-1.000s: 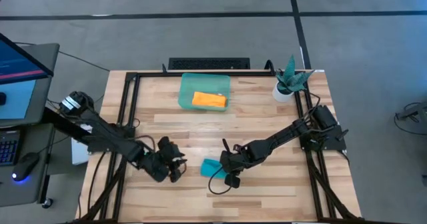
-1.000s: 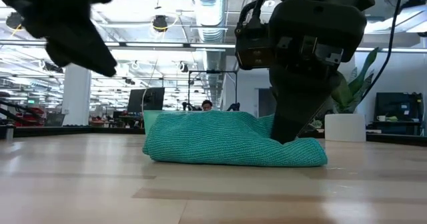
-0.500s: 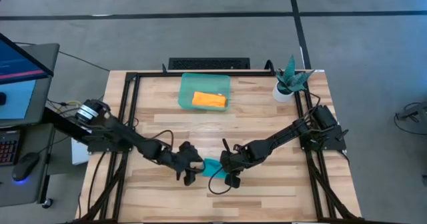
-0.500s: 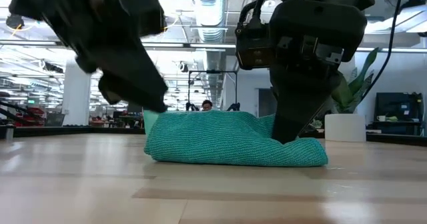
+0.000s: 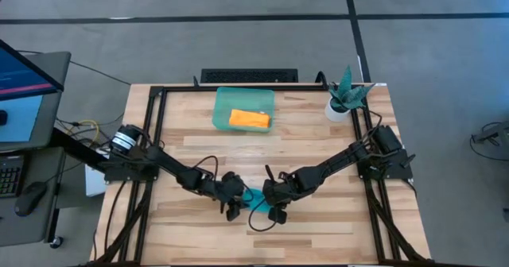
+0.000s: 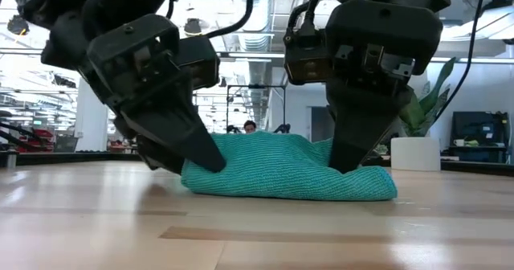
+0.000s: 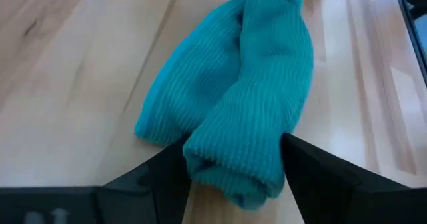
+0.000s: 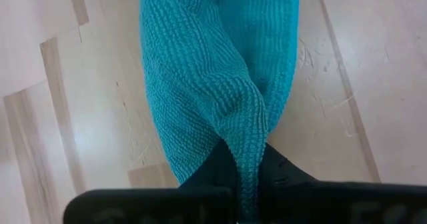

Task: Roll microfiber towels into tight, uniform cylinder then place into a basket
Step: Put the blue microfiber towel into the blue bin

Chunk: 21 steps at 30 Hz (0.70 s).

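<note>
**Left arm closes in on the teal roll**

Since a second ago the left gripper [image 5: 233, 204] has swung across the wooden table [image 5: 318, 148] and now straddles one end of the rumpled teal-blue microfiber towel [image 6: 289, 169], its fingers [image 7: 313, 167] spread wide on either side of the cloth. The right gripper [image 6: 353, 161] is clenched on the towel's other end. The folded bright orange towel [image 5: 250, 119] already lies in the translucent pale-green plastic basket [image 5: 224, 102], well beyond the teal towel. The roll looks loose; closing on only the outer fold could let it unravel when lifted.
</note>
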Available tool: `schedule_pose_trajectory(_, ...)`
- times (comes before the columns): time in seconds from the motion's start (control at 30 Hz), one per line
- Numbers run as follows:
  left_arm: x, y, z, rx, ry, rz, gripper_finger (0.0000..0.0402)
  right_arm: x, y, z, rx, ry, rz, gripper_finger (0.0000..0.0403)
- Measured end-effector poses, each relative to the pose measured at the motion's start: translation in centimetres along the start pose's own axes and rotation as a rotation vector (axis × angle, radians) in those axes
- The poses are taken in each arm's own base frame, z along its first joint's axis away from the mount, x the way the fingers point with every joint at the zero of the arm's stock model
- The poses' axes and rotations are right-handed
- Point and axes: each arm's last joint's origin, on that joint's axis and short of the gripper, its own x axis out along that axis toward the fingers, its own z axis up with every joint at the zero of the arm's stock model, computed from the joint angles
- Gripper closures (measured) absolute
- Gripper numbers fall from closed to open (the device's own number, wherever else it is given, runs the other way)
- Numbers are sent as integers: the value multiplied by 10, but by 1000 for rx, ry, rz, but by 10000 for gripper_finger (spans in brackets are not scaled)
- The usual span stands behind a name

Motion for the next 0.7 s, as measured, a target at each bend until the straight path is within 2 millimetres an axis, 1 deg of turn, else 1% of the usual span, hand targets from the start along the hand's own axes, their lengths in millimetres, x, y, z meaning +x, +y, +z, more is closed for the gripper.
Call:
schedule_pose_trajectory(0.1, 3, 0, 1, 44, -24, -14, 192, 0, 0, 0, -1, 3, -2, 375)
schedule_pose_trajectory(0.17, 4, 0, 1, 57, -34, -21, 214, 0, -1, 0, -1, 2, -7, 374)
schedule_pose_trajectory(0.23, 3, -2, 1, 66, -36, -28, 252, 0, -1, 0, -6, 0, -14, 377)
schedule_pose_trajectory(0.37, 2, -2, 0, 87, -31, -28, 358, 0, -2, 0, -13, -8, -24, 378)
schedule_pose_trajectory(0.4, 3, -2, 0, 93, -28, -26, 378, 0, -2, 1, -25, -13, -31, 378)
schedule_pose_trajectory(0.43, 3, -2, 0, 94, -25, -30, 386, 0, -2, 1, -38, -16, -37, 378)
schedule_pose_trajectory(0.57, 3, 6, 7, 91, -2, -60, 386, 0, -9, 6, -46, -21, -45, 378)
schedule_pose_trajectory(0.7, -7, 17, 21, 94, 15, -32, 396, -1, -22, 14, -55, -31, -63, 378)
